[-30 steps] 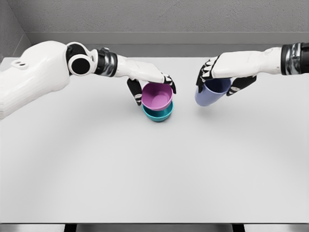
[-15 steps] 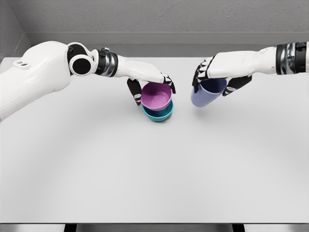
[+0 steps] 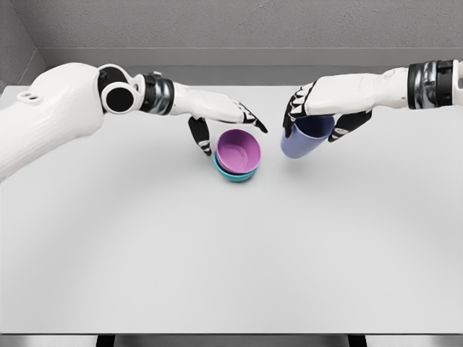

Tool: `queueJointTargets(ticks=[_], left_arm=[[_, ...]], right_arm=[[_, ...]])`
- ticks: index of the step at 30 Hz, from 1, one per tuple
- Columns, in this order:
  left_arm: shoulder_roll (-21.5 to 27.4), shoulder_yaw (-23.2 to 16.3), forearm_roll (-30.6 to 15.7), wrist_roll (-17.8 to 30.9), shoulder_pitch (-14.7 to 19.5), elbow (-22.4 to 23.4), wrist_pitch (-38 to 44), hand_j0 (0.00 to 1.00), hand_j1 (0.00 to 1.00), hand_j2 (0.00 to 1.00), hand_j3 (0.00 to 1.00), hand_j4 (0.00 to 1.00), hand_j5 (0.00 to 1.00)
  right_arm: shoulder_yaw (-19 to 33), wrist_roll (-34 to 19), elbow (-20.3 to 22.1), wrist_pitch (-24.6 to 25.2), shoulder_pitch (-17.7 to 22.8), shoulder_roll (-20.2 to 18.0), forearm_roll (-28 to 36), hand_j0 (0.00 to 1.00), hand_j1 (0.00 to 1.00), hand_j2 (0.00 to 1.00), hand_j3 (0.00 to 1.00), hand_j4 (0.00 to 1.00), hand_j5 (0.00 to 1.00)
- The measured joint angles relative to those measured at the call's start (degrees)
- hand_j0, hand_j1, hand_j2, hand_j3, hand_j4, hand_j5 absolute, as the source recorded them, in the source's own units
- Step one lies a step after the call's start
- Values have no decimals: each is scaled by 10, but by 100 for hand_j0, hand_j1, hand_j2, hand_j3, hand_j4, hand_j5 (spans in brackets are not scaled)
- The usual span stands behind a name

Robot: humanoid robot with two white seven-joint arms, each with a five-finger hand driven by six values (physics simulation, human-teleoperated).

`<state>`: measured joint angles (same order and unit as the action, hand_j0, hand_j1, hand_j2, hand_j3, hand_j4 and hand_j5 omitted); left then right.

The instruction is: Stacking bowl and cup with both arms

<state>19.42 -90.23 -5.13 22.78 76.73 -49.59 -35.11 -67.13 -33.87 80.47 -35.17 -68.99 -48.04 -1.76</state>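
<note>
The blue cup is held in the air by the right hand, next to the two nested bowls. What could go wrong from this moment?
1. The blue cup hangs tilted in the right hand, beside the purple bowl, not above it. Released now, it would likely fall on the table and roll.
2. The left hand, open, is close behind the purple bowl. The incoming cup might bump its fingers.
3. The purple bowl sits off-centre in the teal bowl, so a hard landing might shift it.
</note>
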Motion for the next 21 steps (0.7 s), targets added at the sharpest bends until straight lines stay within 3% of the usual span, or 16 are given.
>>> queueJointTargets(ticks=[4, 12, 17, 21], left_arm=[[43, 37, -3, -1, -6, -12, 0, 100, 100, 100, 100, 100, 100], [143, 114, -27, -9, -64, -78, 0, 100, 100, 100, 100, 100, 100], [195, 177, -43, -11, -141, -122, 0, 100, 100, 100, 100, 100, 100], [226, 215, -45, -11, -170, -138, 0, 100, 100, 100, 100, 100, 100]], right_arm=[[0, 0, -1, 0, -6, 5, 2, 63, 63, 63, 63, 63, 63], [0, 0, -6, 0, -16, 25, 5, 63, 63, 63, 63, 63, 63], [0, 0, -12, 0, -18, 38, 5, 63, 63, 63, 63, 63, 63], [0, 0, -14, 0, -20, 47, 5, 63, 63, 63, 63, 63, 63]])
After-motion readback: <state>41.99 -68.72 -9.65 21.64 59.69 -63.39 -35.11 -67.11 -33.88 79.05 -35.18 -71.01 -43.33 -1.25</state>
